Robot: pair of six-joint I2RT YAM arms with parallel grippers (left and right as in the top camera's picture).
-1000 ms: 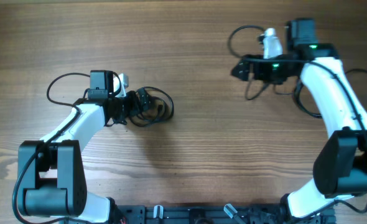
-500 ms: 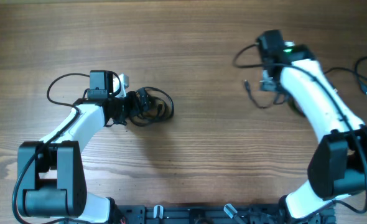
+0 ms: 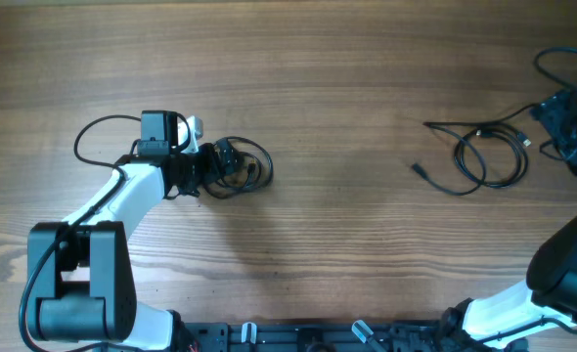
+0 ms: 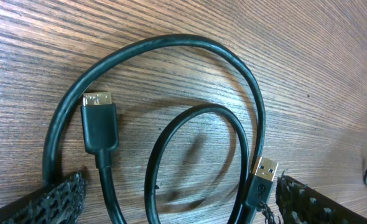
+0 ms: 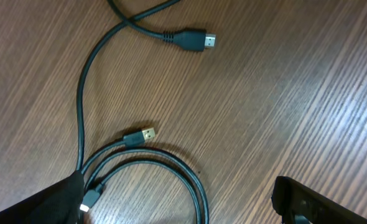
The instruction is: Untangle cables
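The left gripper (image 4: 180,190) hangs low, jaws spread wide and holding nothing, astride a coiled cable (image 4: 100,127) (two plugs showing) lying on the wooden table (image 3: 318,78). The right gripper (image 5: 174,196) is just as wide and empty. Ahead of it sprawl the looped cables (image 5: 185,39), well apart from the coil.

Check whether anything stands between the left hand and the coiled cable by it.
Nothing visible does. The open left hand hangs right at the cable, whose loops lie between its fingers on the table.
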